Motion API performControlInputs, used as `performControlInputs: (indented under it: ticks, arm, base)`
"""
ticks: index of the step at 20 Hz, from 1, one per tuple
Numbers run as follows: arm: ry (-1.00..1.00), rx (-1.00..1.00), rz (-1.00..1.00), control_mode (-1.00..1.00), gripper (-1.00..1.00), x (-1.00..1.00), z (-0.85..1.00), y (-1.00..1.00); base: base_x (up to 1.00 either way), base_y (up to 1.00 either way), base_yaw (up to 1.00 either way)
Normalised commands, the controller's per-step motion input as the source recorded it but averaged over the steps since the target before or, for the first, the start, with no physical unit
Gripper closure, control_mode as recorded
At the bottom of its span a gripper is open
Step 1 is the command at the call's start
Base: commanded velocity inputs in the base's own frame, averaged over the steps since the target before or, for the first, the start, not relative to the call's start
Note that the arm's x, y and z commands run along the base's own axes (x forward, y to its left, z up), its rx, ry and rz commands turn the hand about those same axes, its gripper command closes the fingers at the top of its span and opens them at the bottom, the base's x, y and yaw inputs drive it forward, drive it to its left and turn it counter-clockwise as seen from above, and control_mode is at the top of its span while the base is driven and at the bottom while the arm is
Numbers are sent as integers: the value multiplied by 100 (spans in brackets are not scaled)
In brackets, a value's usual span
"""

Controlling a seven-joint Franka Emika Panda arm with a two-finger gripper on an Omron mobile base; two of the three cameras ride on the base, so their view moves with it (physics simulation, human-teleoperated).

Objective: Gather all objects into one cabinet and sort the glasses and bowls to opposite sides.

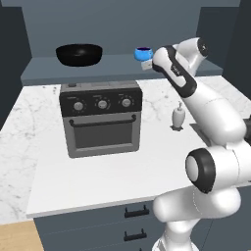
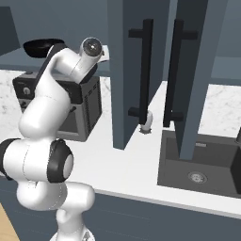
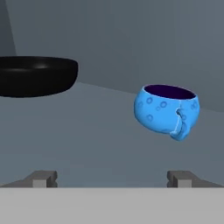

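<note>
On the open cabinet's shelf floor (image 1: 112, 66) a wide glossy black bowl (image 1: 79, 54) (image 3: 37, 76) (image 2: 41, 45) sits at the left. A small bright-blue cup (image 1: 143, 53) (image 3: 167, 108) with a dark inside stands at the right, well apart from the bowl, its handle turned toward the hand. My gripper (image 1: 146, 64) (image 3: 113, 179) hovers just in front of the shelf, a little short of the cup. It is open, its fingertips (image 3: 43, 178) spread wide with nothing between them.
A grey countertop oven (image 1: 101, 117) with three knobs stands under the shelf on the white marble counter (image 1: 29, 147). A pale soap bottle (image 1: 178, 117) (image 2: 147, 121) is right of it. Open cabinet doors with black bar handles (image 2: 147, 70) hang over a dark sink (image 2: 202, 164).
</note>
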Motion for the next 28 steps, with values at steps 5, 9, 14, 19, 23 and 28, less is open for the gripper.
performControlInputs:
  ticks: [5, 9, 14, 19, 23, 28]
  arm:
    - [0, 0, 0, -100, -100, 18, 0, -4]
    - [0, 0, 0, -100, -100, 32, 0, -8]
    - [0, 0, 0, -100, -100, 38, 0, -22]
    - [0, 0, 0, -100, -100, 37, 0, -10]
    - [0, 0, -1, -100, -100, 41, 0, 0]
    - [2, 3, -1, -100, -100, 26, 0, -4]
  base:
    - [0, 0, 0]
    - [0, 0, 0]
    - [0, 0, 0]
    - [0, 0, 0]
    - [0, 0, 0]
    - [0, 0, 0]
